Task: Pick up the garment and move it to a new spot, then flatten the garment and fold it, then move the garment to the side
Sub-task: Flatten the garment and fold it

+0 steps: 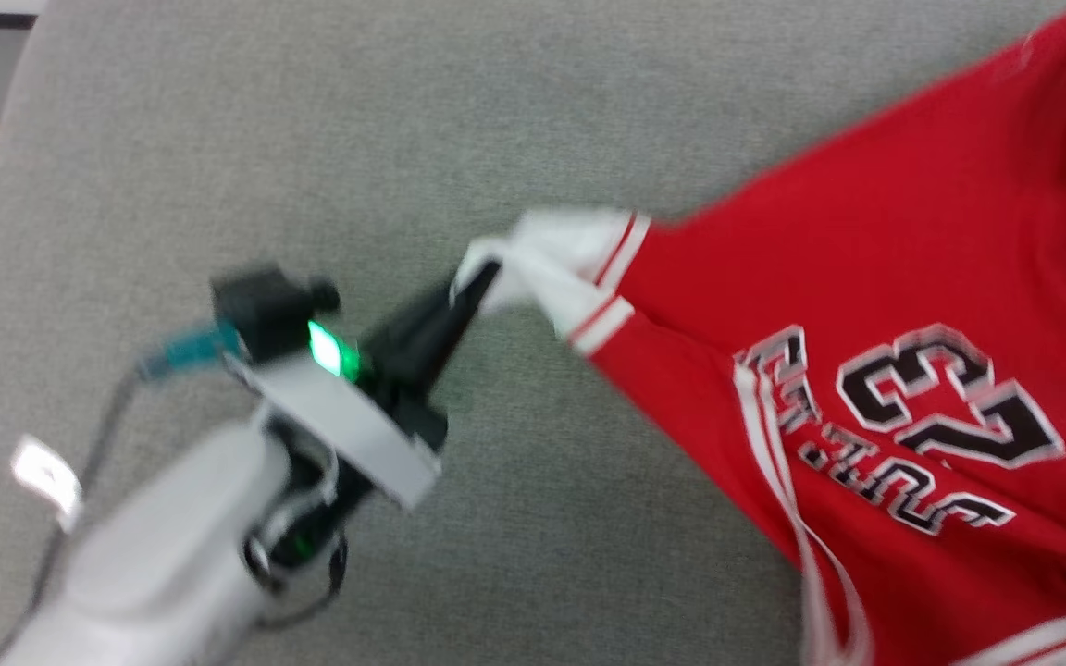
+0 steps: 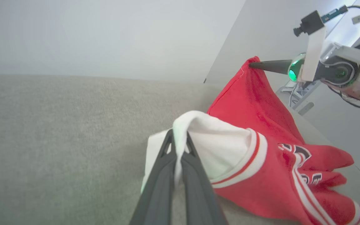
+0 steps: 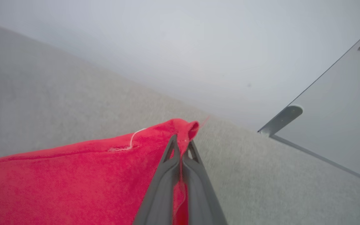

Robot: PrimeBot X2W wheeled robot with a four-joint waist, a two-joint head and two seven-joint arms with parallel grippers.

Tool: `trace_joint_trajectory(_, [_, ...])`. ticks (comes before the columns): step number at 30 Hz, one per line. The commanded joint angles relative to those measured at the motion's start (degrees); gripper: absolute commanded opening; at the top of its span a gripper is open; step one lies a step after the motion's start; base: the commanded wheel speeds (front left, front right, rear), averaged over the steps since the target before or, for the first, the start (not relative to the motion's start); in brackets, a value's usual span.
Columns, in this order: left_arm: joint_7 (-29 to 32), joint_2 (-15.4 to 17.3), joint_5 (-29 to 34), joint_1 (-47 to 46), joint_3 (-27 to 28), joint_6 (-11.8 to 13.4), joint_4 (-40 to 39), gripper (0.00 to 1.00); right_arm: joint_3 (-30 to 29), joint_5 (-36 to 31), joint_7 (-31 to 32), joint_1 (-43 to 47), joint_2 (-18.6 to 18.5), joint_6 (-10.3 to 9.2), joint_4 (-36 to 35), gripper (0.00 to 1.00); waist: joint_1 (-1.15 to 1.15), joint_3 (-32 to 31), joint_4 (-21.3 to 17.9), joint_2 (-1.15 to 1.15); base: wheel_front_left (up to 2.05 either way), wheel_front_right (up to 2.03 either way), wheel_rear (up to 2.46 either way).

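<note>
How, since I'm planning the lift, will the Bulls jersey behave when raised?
Probably floppy: the jersey drapes between the left gripper, shut on its white sleeve, and the right gripper, shut on a red corner. Likely light: two small pinches tent it.

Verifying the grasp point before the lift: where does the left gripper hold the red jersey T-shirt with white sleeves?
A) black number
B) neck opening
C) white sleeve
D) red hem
C: in the left wrist view the left gripper is shut on the white sleeve of the red jersey T-shirt, just past its striped trim.
</note>
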Motion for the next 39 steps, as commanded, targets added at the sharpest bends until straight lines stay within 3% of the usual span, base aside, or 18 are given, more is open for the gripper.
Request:
trace_joint_trajectory(1, [1.37, 0.54, -3.86, -4.62, 0.85, -0.28, -1.03, 0.0, -2.72, -0.43, -3.39, -3.02, 1.75, -0.06, 2.6, 0.0, 0.0, -0.12, -1.28, 0.0, 0.0, 0.0, 0.0])
trace_joint_trajectory(6, [4.83, 2.08, -11.98, -14.8, 2.48, -0.3, 0.16, 0.0, -8.13, -2.38, -8.94, -9.83, 4.46, -0.06, 9.28, 0.0, 0.0, 1.51, -2.73, 0.0, 0.0, 0.0, 0.0])
trace_joint_trajectory(13, [8.74, 1.93, -18.58, -35.01, 4.92, -0.31, 10.61, 0.0, -16.81, -8.08, -18.11, -24.07, 9.99, -0.06, 20.0, 0.0, 0.0, 5.17, -5.45, 0.0, 0.0, 0.0, 0.0])
trace_joint_trajectory(18, [8.47, 1.19, -15.47, -50.14, 4.81, -0.26, 21.04, 0.0, -21.58, -12.05, -23.59, -33.71, 12.85, -0.07, 25.21, 0.0, 0.0, 6.43, -6.74, 0.0, 0.0, 0.0, 0.0])
trace_joint_trajectory(25, [1.97, -1.12, -12.78, -65.29, 6.0, -0.15, 31.3, 0.0, -24.8, -16.27, -27.9, -42.22, 15.15, -0.08, 31.34, 0.0, 0.0, 5.88, -6.97, 0.0, 0.0, 0.0, 0.0])
trace_joint_trajectory(28, [0.11, -2.44, -14.29, -65.78, 5.44, -0.15, 32.05, 0.0, -24.83, -17.03, -28.44, -42.3, 16.04, -0.08, 33.32, 0.0, 0.0, 5.74, -6.64, 0.0, 0.0, 0.0, 0.0])
trace_joint_trajectory(33, [-1.44, -3.07, -17.78, -58.44, 1.94, -0.17, 29.09, 0.0, -23.78, -14.74, -28.94, -36.28, 17.25, -0.07, 34.13, 0.0, 0.0, 5.47, -5.87, 0.0, 0.0, 0.0, 0.0])
trace_joint_trajectory(39, [-3.19, -1.01, -22.54, -42.24, -0.12, -0.17, 20.01, 0.0, -18.56, -9.28, -27.99, -23.18, 16.16, -0.07, 27.11, 0.0, 0.0, 4.75, -5.86, 0.0, 0.0, 0.0, 0.0])
